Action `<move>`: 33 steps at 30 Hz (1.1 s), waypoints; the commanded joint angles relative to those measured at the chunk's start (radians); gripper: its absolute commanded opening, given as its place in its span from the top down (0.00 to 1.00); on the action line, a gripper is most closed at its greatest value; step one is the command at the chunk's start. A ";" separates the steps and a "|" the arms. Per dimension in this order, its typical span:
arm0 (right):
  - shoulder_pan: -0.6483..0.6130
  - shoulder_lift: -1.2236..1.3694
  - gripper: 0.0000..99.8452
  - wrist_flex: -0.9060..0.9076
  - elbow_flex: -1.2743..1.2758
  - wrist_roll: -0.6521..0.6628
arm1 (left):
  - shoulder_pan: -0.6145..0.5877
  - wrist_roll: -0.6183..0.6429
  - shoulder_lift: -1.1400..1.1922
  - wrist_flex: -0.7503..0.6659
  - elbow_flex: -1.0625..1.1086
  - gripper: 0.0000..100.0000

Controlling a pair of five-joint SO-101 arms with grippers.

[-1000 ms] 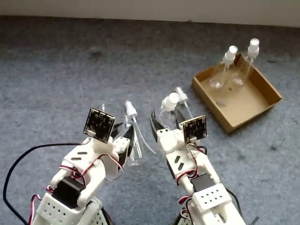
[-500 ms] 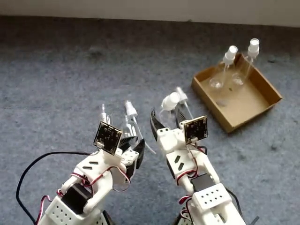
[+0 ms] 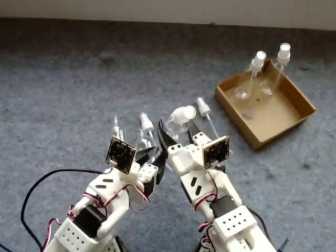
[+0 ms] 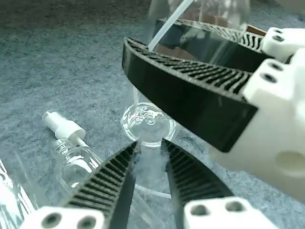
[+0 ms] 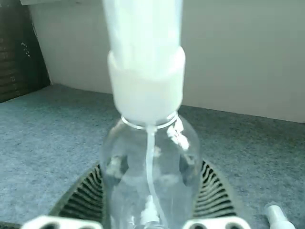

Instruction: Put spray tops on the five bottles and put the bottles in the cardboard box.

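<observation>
- Your right gripper point(image 3: 177, 129) has swung in toward the left gripper point(image 3: 154, 156) since half a second ago. It's pinching the capped bottle point(image 5: 147, 167) above the carpet point(image 3: 68, 79), well apart from the cardboard box point(image 3: 236, 119).
- The left gripper is shut, with no bottle between its fingers.

Nothing readable here. I can make out no label, number or sign on the clear bottle point(image 5: 148, 167), the second bottle point(image 4: 147, 123) or the cardboard box point(image 3: 278, 115) — all of them look plain and unprinted from where I see them.
</observation>
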 commanded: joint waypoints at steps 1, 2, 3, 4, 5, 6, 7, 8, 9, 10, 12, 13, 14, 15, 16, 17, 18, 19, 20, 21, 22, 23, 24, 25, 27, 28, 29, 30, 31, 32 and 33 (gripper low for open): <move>-0.030 -0.018 0.96 -0.030 0.097 -0.003 | 0.018 0.012 -0.007 -0.025 0.016 0.97; -0.036 -0.018 0.96 -0.030 0.096 -0.002 | 0.018 0.012 -0.007 -0.023 0.016 0.97; -0.041 -0.018 0.96 -0.030 0.090 -0.002 | 0.018 0.012 -0.007 -0.018 0.016 0.97; -0.047 -0.018 0.96 -0.028 0.071 -0.002 | 0.018 0.012 -0.007 -0.009 0.016 0.97; -0.053 -0.018 0.96 -0.024 0.056 -0.002 | 0.018 0.012 -0.007 -0.003 0.016 0.97; -0.059 -0.016 0.96 -0.022 0.041 -0.002 | 0.018 0.012 -0.007 -0.002 0.016 0.97; -0.065 -0.016 0.96 -0.022 0.028 -0.002 | 0.018 0.012 -0.007 -0.002 0.016 0.97; -0.073 -0.015 0.96 -0.022 0.016 -0.002 | 0.018 0.012 -0.007 -0.002 0.016 0.97; -0.082 -0.015 0.96 -0.021 0.007 -0.002 | 0.018 0.012 -0.007 -0.002 0.016 0.97; -0.088 -0.015 0.96 -0.021 -0.002 -0.002 | 0.016 0.012 -0.007 -0.002 0.016 0.97; -0.097 -0.015 0.96 -0.021 -0.019 -0.002 | 0.013 0.012 -0.007 -0.002 0.016 0.97; -0.105 -0.016 0.96 -0.021 -0.027 -0.002 | 0.012 0.012 -0.007 -0.002 0.016 0.97; -0.114 -0.016 0.96 -0.021 -0.033 -0.002 | 0.010 0.012 -0.007 -0.002 0.016 0.97; -0.130 -0.016 0.96 -0.021 -0.041 -0.002 | 0.008 0.012 -0.007 -0.003 0.016 0.97; -0.147 -0.016 0.96 -0.021 -0.050 -0.002 | 0.008 0.012 -0.007 -0.003 0.016 0.97; -0.166 -0.016 0.96 -0.021 -0.056 -0.002 | 0.008 0.012 -0.007 -0.003 0.016 0.97; -0.185 -0.015 0.96 -0.021 -0.062 -0.002 | 0.008 0.012 -0.007 -0.003 0.016 0.97; -0.200 -0.015 0.96 -0.021 -0.067 -0.002 | 0.008 0.012 -0.007 -0.003 0.016 0.97; -0.209 -0.015 0.96 -0.021 -0.067 -0.002 | 0.008 0.012 -0.007 -0.002 0.016 0.97; -0.214 -0.015 0.96 -0.021 -0.065 -0.002 | 0.008 0.011 -0.007 -0.002 0.018 0.97; -0.213 -0.015 0.96 -0.021 -0.061 -0.002 | 0.007 0.011 -0.007 0.000 0.018 0.97; -0.211 -0.015 0.96 -0.021 -0.062 -0.002 | 0.007 0.011 -0.007 0.011 0.018 0.97; -0.202 -0.015 0.96 -0.021 -0.059 -0.002 | 0.007 0.009 -0.007 0.029 0.016 0.97; -0.185 -0.015 0.96 -0.021 -0.058 -0.002 | 0.008 0.008 -0.007 0.046 0.015 0.97; -0.142 -0.013 0.96 -0.018 -0.042 -0.002 | 0.008 0.005 -0.007 0.060 0.008 0.97; -0.111 -0.018 0.96 -0.007 -0.027 0.009 | 0.008 0.005 -0.007 0.060 0.008 0.97; -0.084 -0.018 0.96 0.008 -0.018 0.031 | 0.008 0.005 -0.007 0.060 0.010 0.97; -0.058 -0.018 0.96 0.025 -0.012 0.060 | 0.008 0.005 -0.007 0.057 0.013 0.97; -0.033 -0.018 0.96 0.044 -0.005 0.091 | 0.008 0.005 -0.007 0.057 0.015 0.97; -0.007 -0.018 0.96 0.059 -0.004 0.123 | 0.008 0.005 -0.007 0.057 0.015 0.97; 0.019 -0.018 0.96 0.074 -0.005 0.153 | 0.008 0.005 -0.007 0.057 0.015 0.97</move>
